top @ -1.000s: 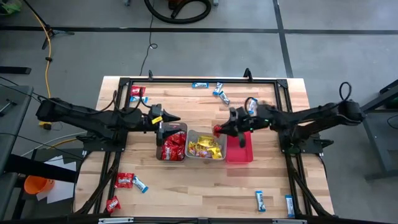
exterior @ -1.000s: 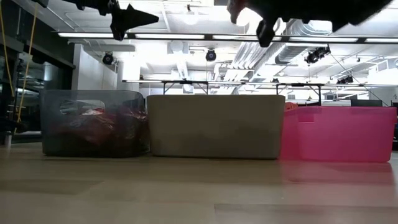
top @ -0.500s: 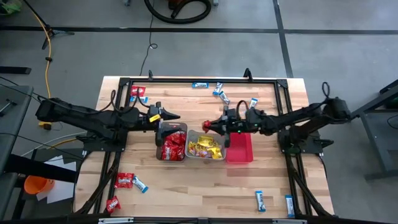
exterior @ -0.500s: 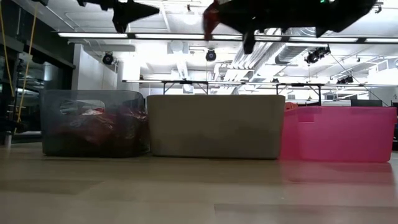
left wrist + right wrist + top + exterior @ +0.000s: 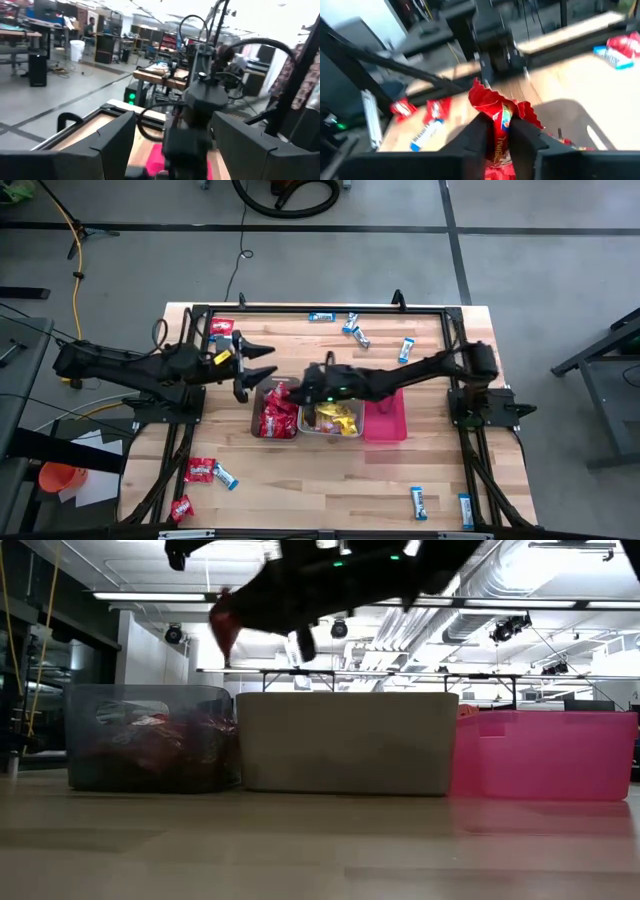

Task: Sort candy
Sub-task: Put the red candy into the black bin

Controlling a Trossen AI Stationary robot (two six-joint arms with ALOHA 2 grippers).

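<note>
We see a light wood table (image 5: 300,480) with a black frame, on grey concrete floor; the low view shows an open workshop behind with ceiling strip lights and pipes.

Three bins in a row at table centre: grey bin (image 5: 277,412) holding red packets, pale bin (image 5: 331,418) holding yellow packets, pink bin (image 5: 385,418) at 3 o'clock of it.

Loose candy on the table, our count from above:
- red packets: one at 11 o'clock corner (image 5: 222,327), two at 7 o'clock (image 5: 199,471) and (image 5: 182,507)
- blue-and-white bars: eight visible, e.g. far edge (image 5: 321,316), 1 o'clock (image 5: 406,349), 5 o'clock (image 5: 418,501). Small ones could be missed.

Right gripper (image 5: 288,391) reaches across the bins to above the grey bin. Right wrist view shows its fingers (image 5: 475,137) pinching a red packet (image 5: 501,116); in the low view that packet (image 5: 224,625) hangs above the grey bin's right end.

Left gripper (image 5: 262,360) hovers just at 11 o'clock of the grey bin, fingers spread wide, nothing between them.
</note>
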